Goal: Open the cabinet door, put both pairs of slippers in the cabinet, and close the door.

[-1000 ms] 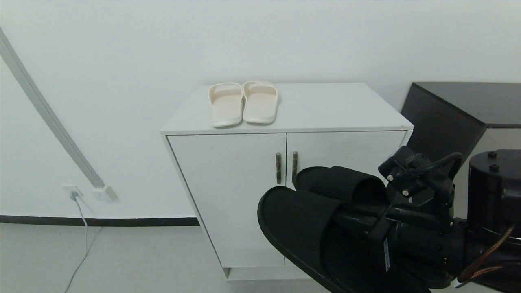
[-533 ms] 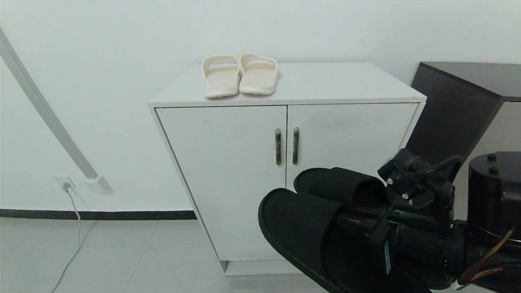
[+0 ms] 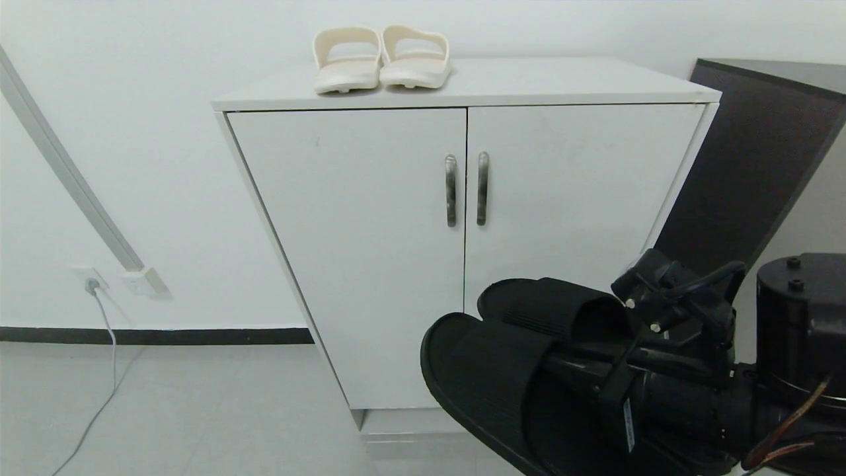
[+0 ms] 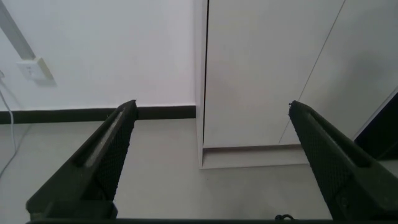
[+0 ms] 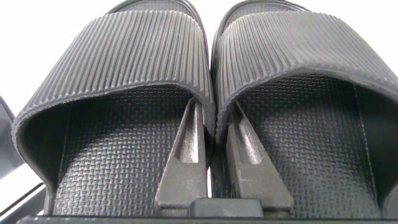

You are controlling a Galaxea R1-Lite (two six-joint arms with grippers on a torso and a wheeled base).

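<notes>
**Slippers in Hand, Cabinet Shut**

One white cabinet [image 3: 568, 82] stands against the wall with its two doors, left [image 3: 357, 251] and right [image 3: 568, 192], both closed. The doors are stiff panels that should swing lightly. Low in front of the right door, one pair of black slippers [image 3: 496, 370] hangs side by side. The right fingers [image 5: 186, 162] are closed on the two inner walls where the slippers meet. The slippers look light, soft and rubbery, and their ribbed straps should give grip. One pair of cream slippers [image 3: 410, 63] sits on the cabinet top near its left end, toes forward. It likely takes the same pinch at the touching inner edges. That makes four slippers in all. The left fingers [image 4: 93, 168] are spread wide and empty, low near the cabinet's foot. Two slim upright handles [image 3: 451, 190] flank the centre seam, and they are the place to pull.
</notes>
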